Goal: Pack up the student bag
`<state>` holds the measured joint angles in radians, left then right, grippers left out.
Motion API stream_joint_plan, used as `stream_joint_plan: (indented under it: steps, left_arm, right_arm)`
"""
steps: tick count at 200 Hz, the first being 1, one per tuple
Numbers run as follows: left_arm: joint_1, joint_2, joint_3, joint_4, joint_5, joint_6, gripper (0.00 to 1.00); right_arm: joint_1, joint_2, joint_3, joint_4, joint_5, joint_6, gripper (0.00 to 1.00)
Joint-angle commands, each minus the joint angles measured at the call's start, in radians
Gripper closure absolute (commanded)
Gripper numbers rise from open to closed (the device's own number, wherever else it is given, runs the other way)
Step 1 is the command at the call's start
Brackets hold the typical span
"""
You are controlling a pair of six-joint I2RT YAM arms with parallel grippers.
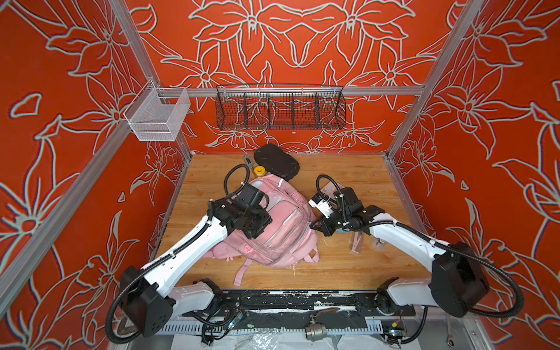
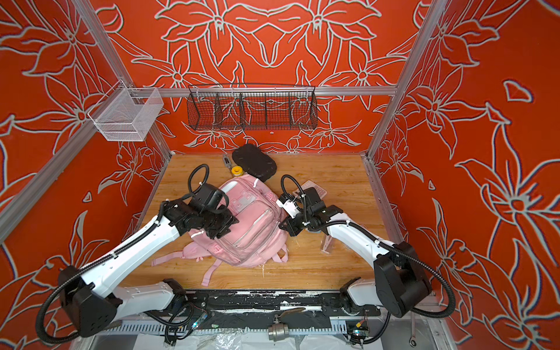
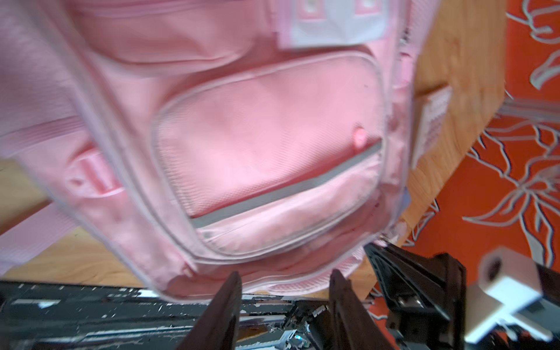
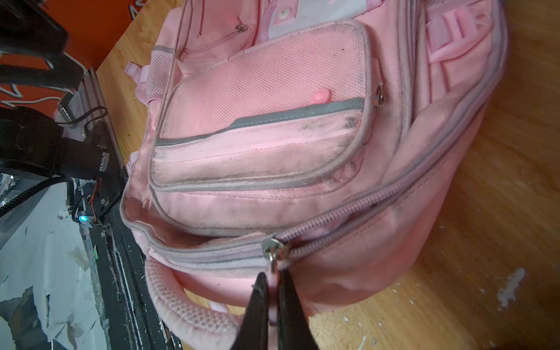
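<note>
The soft pink student bag lies mid-way across the tabletop. The right end effector pinches its zipper pull, likely the surest hold on limp fabric, while the left end effector hovers part-open and empty.

I see a wooden table with a pink backpack lying flat near its middle, straps trailing toward the front edge. At the back, a black case sits just beside the bag's top, with a yellow roll and a small grey object next to it. On the right lie a flat keypad (partly hidden) and a clear packet, both apart from the bag.
</note>
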<state>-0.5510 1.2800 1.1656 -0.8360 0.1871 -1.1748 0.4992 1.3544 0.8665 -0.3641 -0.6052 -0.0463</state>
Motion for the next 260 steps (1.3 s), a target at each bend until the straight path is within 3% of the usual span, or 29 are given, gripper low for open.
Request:
stream_joint_plan:
  steps: [1,17,41,90,168,203,238,260]
  left_arm:
    - [-0.030,0.129,0.110,0.018,0.130,0.361,0.55]
    - [-0.081,0.224,0.190,-0.013,0.152,0.535,0.55]
    - [-0.150,0.293,0.240,-0.002,0.120,0.679,0.54]
    - [-0.165,0.304,0.127,0.171,0.193,0.703,0.54]
    - [-0.185,0.368,0.100,0.210,0.195,0.743,0.56]
    - [-0.190,0.383,0.079,0.228,0.222,0.727,0.66]
    - [-0.194,0.380,0.093,0.215,0.231,0.732,1.00]
    - [-0.197,0.337,0.106,0.167,0.217,0.755,1.00]
  right_arm:
    - [0.005,0.015,0.071,-0.019,0.001,-0.028,1.00]
    - [0.004,0.022,0.090,-0.040,-0.001,-0.029,1.00]
    - [-0.001,0.005,0.098,-0.054,0.004,-0.019,1.00]
    - [-0.004,-0.026,0.097,-0.058,-0.006,0.006,1.00]
    - [-0.005,-0.025,0.101,-0.050,-0.019,0.032,1.00]
    - [-0.007,-0.024,0.108,-0.046,-0.015,0.042,1.00]
    - [-0.012,-0.035,0.109,-0.026,0.008,0.057,1.00]
    - [-0.038,-0.037,0.102,-0.023,0.067,0.041,1.00]
